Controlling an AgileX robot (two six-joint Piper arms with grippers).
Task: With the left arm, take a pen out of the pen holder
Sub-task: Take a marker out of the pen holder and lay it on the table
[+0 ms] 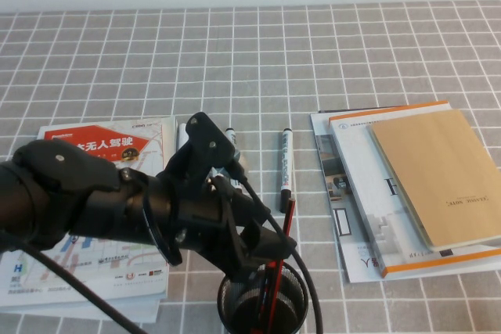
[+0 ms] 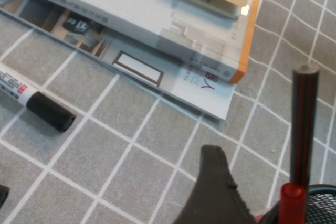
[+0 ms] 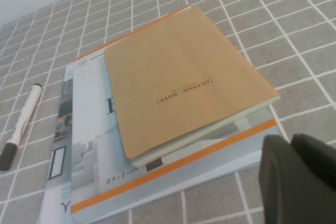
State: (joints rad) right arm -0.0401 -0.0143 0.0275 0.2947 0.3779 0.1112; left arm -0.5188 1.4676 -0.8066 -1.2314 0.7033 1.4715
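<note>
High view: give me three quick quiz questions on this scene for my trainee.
1. With the left gripper above the pen holder, the red pen is already outside it: true or false?
2. What tops the books beside the right gripper? A cup; B brown notebook; C phone.
3. Which thing lies flat just beyond the pen holder?
Key: 1 false, it stands in the holder; 2 B; 3 the white marker.

Counted 1 mesh pen holder at 6 o'clock w/ 2 pens inside: 1 red pen, 1 dark pen. Spotted 2 marker pens flat at centre, 1 partly hidden. Tallied 3 stacked at 3 o'clock: notebook, orange-edged book, booklet. Leaflets at 9, qty unclear.
</note>
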